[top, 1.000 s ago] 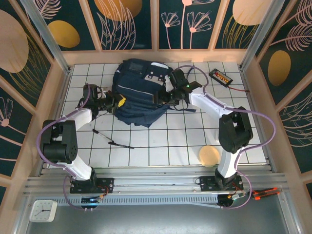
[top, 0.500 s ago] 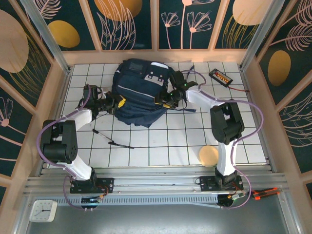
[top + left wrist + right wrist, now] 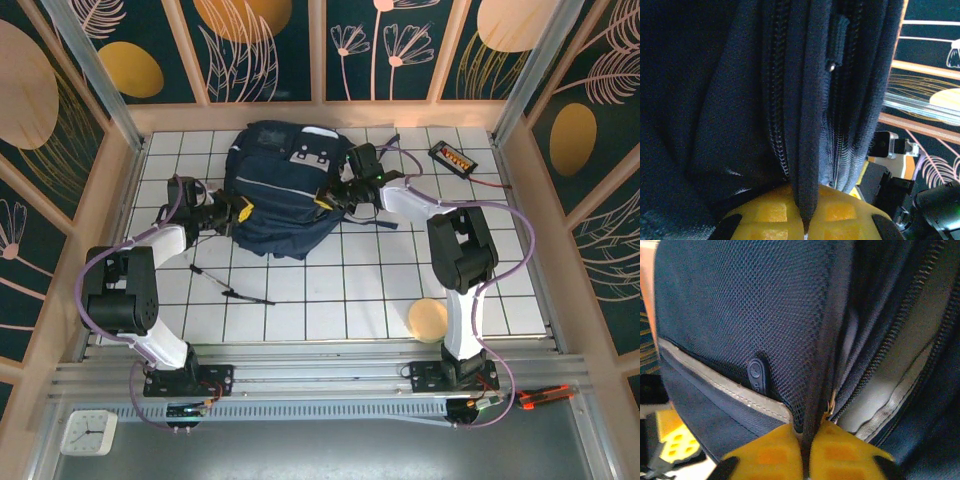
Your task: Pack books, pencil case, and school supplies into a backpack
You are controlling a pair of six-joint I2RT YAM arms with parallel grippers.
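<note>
The backpack (image 3: 285,190) lies flat in the upper middle of the top view, its long axis running from the back wall toward the arms. It sits directly between the two claws. The left gripper (image 3: 243,209) meets its left flank and the right gripper (image 3: 324,200) its right flank, so each arm has the bag at its own fingertips.

In the left wrist view, the left gripper (image 3: 805,220) has its yellow fingers pressed together on a thin fold of navy cloth. Zip teeth run up the frame on both sides of that fold. In the right wrist view, the right gripper (image 3: 806,450) is likewise closed tight on a cloth edge beside a mesh panel. To the right of that edge a zip line borders pale lining, which I judge to be the mouth of a compartment. Pulling the two held edges apart across the bag's width should widen it.

The black pen (image 3: 245,296) lies on the white tiled table (image 3: 380,290) below and left of the bag, nearer the left arm, with nothing between them. The round tan disc (image 3: 430,319) sits at lower right by the right arm, and the black device with orange buttons (image 3: 452,155) lies at upper right. Both are well apart from the bag.
</note>
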